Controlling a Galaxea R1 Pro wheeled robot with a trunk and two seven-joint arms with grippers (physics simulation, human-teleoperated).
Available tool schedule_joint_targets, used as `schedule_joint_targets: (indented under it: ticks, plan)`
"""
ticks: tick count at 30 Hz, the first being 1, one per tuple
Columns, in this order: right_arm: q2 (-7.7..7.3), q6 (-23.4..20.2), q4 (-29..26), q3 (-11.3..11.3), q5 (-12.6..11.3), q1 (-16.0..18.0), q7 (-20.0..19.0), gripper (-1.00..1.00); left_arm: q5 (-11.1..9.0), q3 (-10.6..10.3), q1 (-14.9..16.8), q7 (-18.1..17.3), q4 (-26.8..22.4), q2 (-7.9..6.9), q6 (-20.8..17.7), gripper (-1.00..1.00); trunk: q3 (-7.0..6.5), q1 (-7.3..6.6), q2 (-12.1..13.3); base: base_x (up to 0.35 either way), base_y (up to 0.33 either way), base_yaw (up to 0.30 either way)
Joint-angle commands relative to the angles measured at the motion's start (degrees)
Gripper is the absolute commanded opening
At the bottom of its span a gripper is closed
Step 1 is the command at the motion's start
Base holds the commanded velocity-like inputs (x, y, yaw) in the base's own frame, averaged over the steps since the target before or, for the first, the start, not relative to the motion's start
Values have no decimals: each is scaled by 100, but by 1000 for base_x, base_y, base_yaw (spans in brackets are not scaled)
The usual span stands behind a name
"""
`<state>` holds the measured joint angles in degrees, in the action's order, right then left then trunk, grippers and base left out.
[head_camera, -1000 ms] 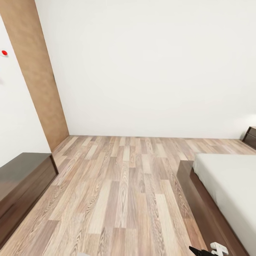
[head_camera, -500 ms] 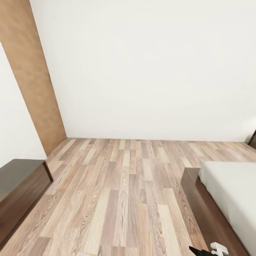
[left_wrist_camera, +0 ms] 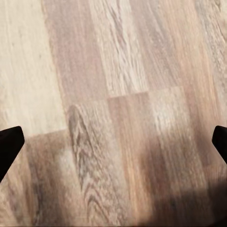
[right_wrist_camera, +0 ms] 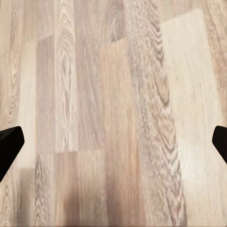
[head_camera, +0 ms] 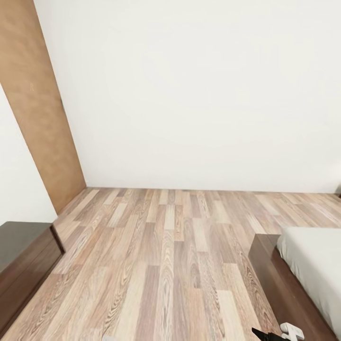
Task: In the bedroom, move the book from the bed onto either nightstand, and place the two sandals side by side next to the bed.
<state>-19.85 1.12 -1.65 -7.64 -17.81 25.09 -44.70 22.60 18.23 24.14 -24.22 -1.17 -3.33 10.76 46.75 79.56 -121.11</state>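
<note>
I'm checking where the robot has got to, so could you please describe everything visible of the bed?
The bed shows at the head view's lower right: one corner of a low, dark brown wooden platform frame resting on the wood-plank floor, with a plain, pale grey-white mattress on it. The picture's edge cuts off the rest. Nothing lies on the visible part.

Matt wood-plank floor (head_camera: 166,255), glossy dark wood bed (head_camera: 279,284) frame, smooth white wall (head_camera: 203,94)

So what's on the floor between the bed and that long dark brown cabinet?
Just bare wood-plank floor. In the head view, nothing lies between the bed at the right and the dark cabinet at the left.
</note>
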Motion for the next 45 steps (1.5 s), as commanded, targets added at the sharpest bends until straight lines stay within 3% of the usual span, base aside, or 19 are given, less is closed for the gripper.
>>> schedule_joint_targets:
  ticks: [1,18,37,39,42,45]
  plan:
    - [-1,11,7,-45,32,4,-21,100,59,49,3,-12,3,-1,23,100,6,1,-2,125,43,0]
    - [-1,8,7,-45,29,4,-24,100,53,49,3,-12,3,-1,23,100,6,1,-2,14,5,-2]
    - [5,11,11,-40,63,4,-47,100,51,49,3,-12,3,-1,23,100,6,1,-2,0,0,-273]
    - [11,11,14,-37,189,4,-45,100,51,49,3,-12,3,-1,23,100,6,1,-2,0,0,-283]
    - [13,9,22,-30,735,4,-27,100,51,49,3,-12,3,-1,20,100,6,1,-2,0,0,-283]
    - [12,7,52,-28,1066,4,-23,100,51,49,3,-12,3,2,16,100,6,1,-2,0,0,-283]
